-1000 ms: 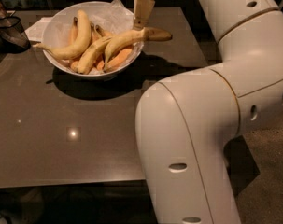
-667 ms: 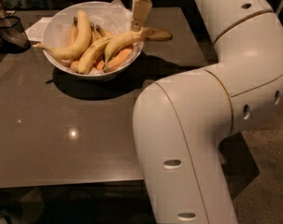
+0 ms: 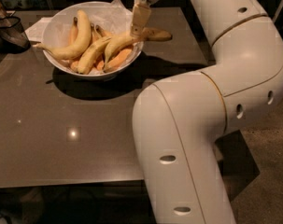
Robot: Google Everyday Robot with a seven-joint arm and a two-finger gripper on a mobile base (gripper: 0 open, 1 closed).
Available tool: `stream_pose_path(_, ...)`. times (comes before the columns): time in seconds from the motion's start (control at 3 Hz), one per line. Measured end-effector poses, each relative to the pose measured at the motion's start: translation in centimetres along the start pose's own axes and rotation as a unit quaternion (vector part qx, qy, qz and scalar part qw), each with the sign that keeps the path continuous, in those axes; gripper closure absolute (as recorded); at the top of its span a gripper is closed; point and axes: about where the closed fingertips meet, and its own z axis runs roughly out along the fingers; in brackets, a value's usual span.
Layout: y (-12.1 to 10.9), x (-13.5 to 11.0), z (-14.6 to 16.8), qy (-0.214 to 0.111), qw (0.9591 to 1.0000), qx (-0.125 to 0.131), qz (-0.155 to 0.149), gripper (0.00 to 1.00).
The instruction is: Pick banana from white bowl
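The white bowl [image 3: 56, 23] stands at the far side of the dark table and holds several bananas. The banana [image 3: 118, 42] is long and pale yellow. It lies across the right side of the bowl, and its brownish end [image 3: 160, 34] sticks out over the rim. My gripper [image 3: 138, 31] comes straight down from above at the bowl's right rim and reaches the banana just inside that rim. The banana still rests on the other bananas.
A hooked yellow banana [image 3: 74, 42] and shorter orange-toned bananas [image 3: 118, 59] lie in the same bowl. A dark container [image 3: 10, 31] and white paper [image 3: 38, 28] sit at the far left. My bulky white arm [image 3: 201, 125] fills the right side, over the table [image 3: 61, 129].
My gripper has come down a little towards the banana at the bowl's right rim. The bowl and the bananas have not moved.
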Motion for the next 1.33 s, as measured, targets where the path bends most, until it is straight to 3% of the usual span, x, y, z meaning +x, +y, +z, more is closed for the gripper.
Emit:
stream_pose_path(0.67,0.7,0.4,1.0,-0.002,0.9990,-0.022,0.039,0.41)
stream_pose_path(1.33,1.7,0.0,2.9,-0.014,0.9959,-0.059,0.067,0.53)
